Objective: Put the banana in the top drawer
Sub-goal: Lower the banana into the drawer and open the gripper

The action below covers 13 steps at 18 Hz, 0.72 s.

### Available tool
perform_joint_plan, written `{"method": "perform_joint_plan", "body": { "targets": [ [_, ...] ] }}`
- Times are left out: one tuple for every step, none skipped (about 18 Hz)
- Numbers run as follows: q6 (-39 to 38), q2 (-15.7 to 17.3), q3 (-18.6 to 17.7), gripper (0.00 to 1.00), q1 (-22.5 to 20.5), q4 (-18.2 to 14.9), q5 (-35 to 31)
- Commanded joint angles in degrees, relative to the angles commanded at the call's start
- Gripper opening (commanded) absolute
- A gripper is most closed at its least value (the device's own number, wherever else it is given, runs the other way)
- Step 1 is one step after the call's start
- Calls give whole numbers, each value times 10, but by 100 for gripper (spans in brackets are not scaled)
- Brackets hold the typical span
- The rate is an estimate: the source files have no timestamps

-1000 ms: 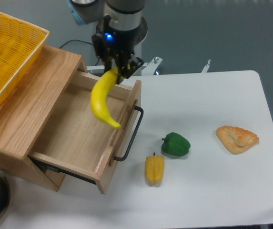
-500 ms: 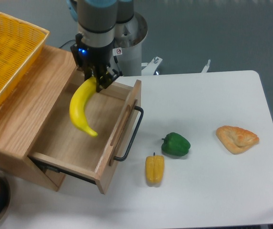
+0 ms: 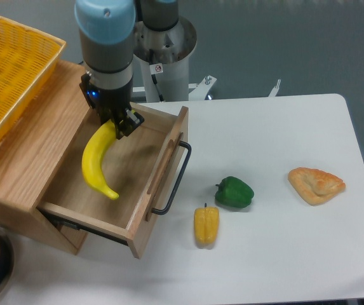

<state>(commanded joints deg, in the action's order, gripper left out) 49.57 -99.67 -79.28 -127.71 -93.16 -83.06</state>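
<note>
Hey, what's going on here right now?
The robot arm's gripper is shut on the top end of a banana and holds it over the open top drawer of a wooden cabinet. The banana hangs inside the drawer's outline and is not yet released. A green pepper, a yellow pepper and a pastry lie on the table.

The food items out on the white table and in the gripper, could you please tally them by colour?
Yellow: 2, the banana held by the gripper and the yellow pepper
Green: 1, the green pepper
Tan: 1, the pastry
Total: 4
</note>
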Motion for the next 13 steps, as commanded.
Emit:
{"method": "perform_joint_plan", "body": {
  "targets": [
    [0, -1, -2, 39, 2, 1, -1],
    [1, -2, -4, 39, 3, 1, -1],
    [1, -2, -10, 39, 4, 4, -1],
    [1, -2, -17, 39, 4, 12, -6],
    [0, -2, -20, 39, 5, 19, -15],
    [-3, -4, -22, 39, 7, 21, -19],
    [-9, -6, -24, 39, 12, 22, -22],
    [-12, -11, -24, 39, 14, 23, -25],
    [-13, -13, -24, 39, 15, 23, -27],
    [-13, -17, -24, 39, 15, 24, -29],
    [-13, -18, -24, 39, 16, 25, -32],
    [-13, -19, -25, 39, 16, 25, -33],
    [-13, -21, -26, 39, 16, 25, -35]
  ]
}}
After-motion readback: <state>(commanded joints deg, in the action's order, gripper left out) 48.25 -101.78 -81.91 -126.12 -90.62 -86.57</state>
